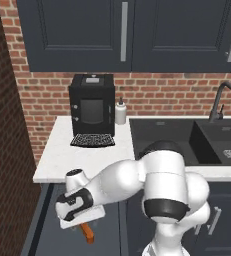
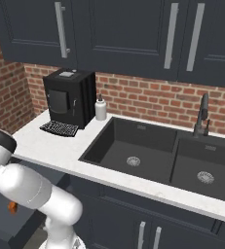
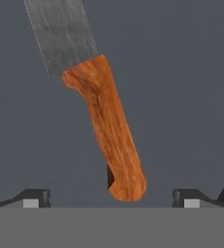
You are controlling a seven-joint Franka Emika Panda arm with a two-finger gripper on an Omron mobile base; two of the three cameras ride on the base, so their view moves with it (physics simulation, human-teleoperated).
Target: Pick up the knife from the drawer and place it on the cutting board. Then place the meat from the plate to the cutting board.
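The drawer [image 1: 49, 231] stands pulled out below the counter, and the knife [image 3: 111, 135] lies flat on its dark floor [image 3: 186, 97]. In the hand view the orange handle points toward me and the silver-grey blade [image 3: 60, 34] runs away to the upper left. My gripper [image 3: 111, 199] hangs open just above the handle's end, one fingertip [image 3: 33, 198] on each side and clear of it. From the left base view my hand reaches down into the drawer, with the orange knife handle [image 1: 88, 233] poking out beneath it. The cutting board, plate and meat are out of view.
A black coffee machine [image 1: 92, 107] and a white soap bottle [image 1: 120, 111] stand at the back of the white counter [image 1: 62, 152]. A dark double sink [image 2: 133, 151] with a faucet [image 2: 202, 114] lies to the right. A brick wall [image 1: 7, 150] closes the left side.
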